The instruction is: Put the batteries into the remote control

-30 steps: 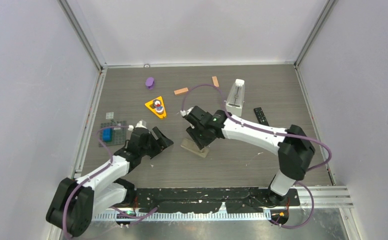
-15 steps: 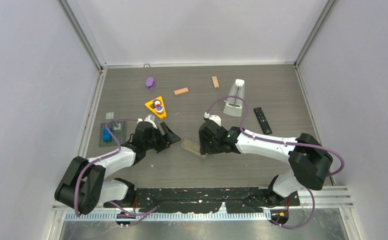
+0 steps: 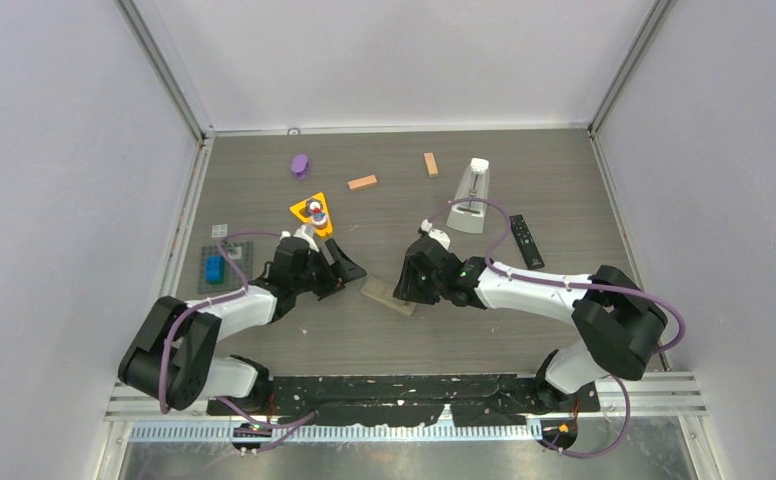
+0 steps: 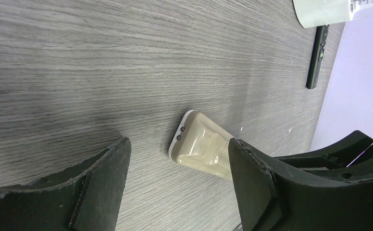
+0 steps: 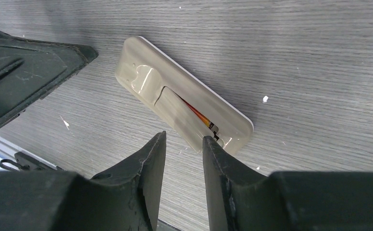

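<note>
Right wrist: my right fingers [image 5: 146, 168], narrowed but empty, have dropped to the remote [image 5: 141, 67]; battery [image 5: 196, 113] looks seated; left fingers [image 4: 103, 178] spread.

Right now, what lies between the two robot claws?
The beige remote lies between the left gripper and the right gripper, whose tips are at its far end. The top view shows this.

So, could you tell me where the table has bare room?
Bare: the far right corner beyond the black remote, and the near strip before the beige remote. Crowded: around that remote, between the left pincer and right pincer.
</note>
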`<move>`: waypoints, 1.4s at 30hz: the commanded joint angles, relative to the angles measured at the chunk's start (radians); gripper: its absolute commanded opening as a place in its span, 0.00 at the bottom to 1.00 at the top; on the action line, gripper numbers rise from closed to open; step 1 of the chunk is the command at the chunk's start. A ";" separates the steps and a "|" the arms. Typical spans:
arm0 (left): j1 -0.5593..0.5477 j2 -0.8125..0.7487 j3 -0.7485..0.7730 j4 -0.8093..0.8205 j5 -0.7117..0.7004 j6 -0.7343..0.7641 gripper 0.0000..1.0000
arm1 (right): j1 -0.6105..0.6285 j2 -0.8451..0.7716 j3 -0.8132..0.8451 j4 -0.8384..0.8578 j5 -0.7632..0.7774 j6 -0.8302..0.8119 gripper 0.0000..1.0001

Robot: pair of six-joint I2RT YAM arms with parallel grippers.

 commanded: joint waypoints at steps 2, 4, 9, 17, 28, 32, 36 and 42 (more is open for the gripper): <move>0.005 0.037 0.008 0.000 0.005 0.029 0.75 | -0.002 -0.012 -0.004 0.042 0.021 0.037 0.41; 0.005 0.045 0.005 0.002 0.004 0.028 0.75 | -0.002 -0.039 -0.008 0.041 0.040 0.028 0.44; 0.003 0.062 -0.002 0.015 0.009 0.025 0.75 | -0.002 -0.070 -0.014 0.022 0.073 0.020 0.50; 0.000 0.076 -0.012 0.051 0.023 0.013 0.74 | 0.012 -0.039 -0.013 0.006 0.051 0.050 0.48; -0.003 0.098 -0.021 0.084 0.038 0.002 0.74 | 0.030 -0.011 0.024 -0.064 0.084 0.054 0.49; -0.004 0.094 -0.025 0.084 0.040 0.002 0.74 | 0.031 0.016 0.039 -0.051 0.059 0.050 0.49; -0.006 0.097 -0.025 0.087 0.044 0.001 0.73 | 0.031 0.023 0.046 -0.040 0.064 0.044 0.41; -0.008 0.106 -0.026 0.095 0.052 -0.003 0.72 | 0.031 0.045 0.076 -0.054 0.079 0.024 0.22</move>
